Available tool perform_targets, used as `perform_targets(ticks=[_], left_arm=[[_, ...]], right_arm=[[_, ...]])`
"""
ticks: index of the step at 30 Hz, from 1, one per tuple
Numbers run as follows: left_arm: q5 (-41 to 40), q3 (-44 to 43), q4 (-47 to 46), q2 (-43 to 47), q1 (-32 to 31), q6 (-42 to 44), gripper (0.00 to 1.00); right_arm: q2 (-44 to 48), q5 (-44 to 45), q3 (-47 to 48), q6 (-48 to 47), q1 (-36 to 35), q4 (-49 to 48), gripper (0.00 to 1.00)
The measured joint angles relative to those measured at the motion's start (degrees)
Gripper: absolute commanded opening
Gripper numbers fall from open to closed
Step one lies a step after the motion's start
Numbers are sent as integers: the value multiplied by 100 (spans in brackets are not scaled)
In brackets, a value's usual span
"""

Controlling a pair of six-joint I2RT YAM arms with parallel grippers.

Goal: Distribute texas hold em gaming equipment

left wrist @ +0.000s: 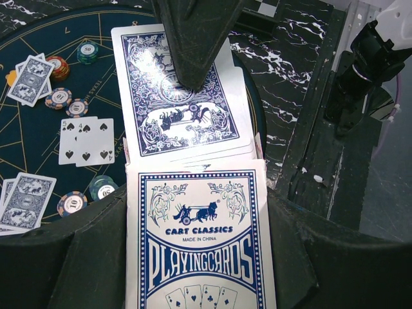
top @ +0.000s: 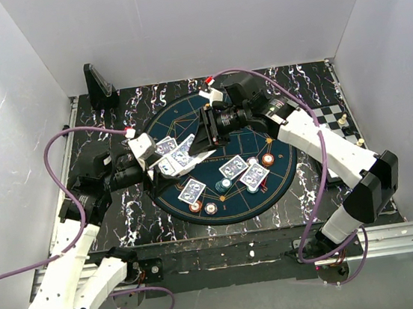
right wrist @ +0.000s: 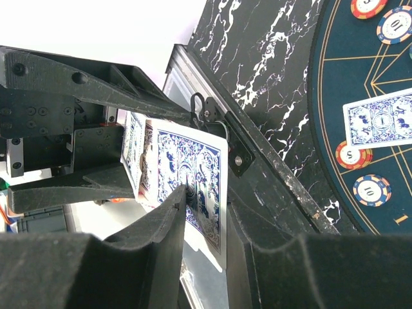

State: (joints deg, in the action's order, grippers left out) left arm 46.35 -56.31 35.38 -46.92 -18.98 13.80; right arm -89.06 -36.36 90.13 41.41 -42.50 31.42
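Note:
My left gripper (top: 155, 164) (left wrist: 199, 212) is shut on a blue-white playing-card box (left wrist: 199, 244) (top: 172, 165), held above the left side of the round mat (top: 252, 130). Cards with blue patterned backs (left wrist: 177, 96) (right wrist: 193, 170) stick out of the box. My right gripper (top: 194, 147) (right wrist: 209, 196) straddles the outermost card, one fingertip (left wrist: 193, 80) touching its back, with a gap still showing between the jaws. Face-down cards (top: 233, 168) (top: 191, 192) and striped chips (top: 267, 159) (top: 211, 207) lie on the mat. Two spade cards (left wrist: 87, 140) lie face up.
A black upright stand (top: 98, 85) is at the back left corner. A chessboard (top: 342, 119) lies at the right edge of the marbled table (top: 303, 82). More chips (right wrist: 370, 190) (left wrist: 71, 203) and a face-down card (right wrist: 380, 122) lie on the mat near the arms.

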Motion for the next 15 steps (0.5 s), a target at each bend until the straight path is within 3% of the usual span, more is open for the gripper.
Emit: perform_targets(ticks=[15], left_arm=[[52, 0, -74, 83, 0, -59, 0]], right_arm=[[0, 560, 592, -614, 2, 748, 43]])
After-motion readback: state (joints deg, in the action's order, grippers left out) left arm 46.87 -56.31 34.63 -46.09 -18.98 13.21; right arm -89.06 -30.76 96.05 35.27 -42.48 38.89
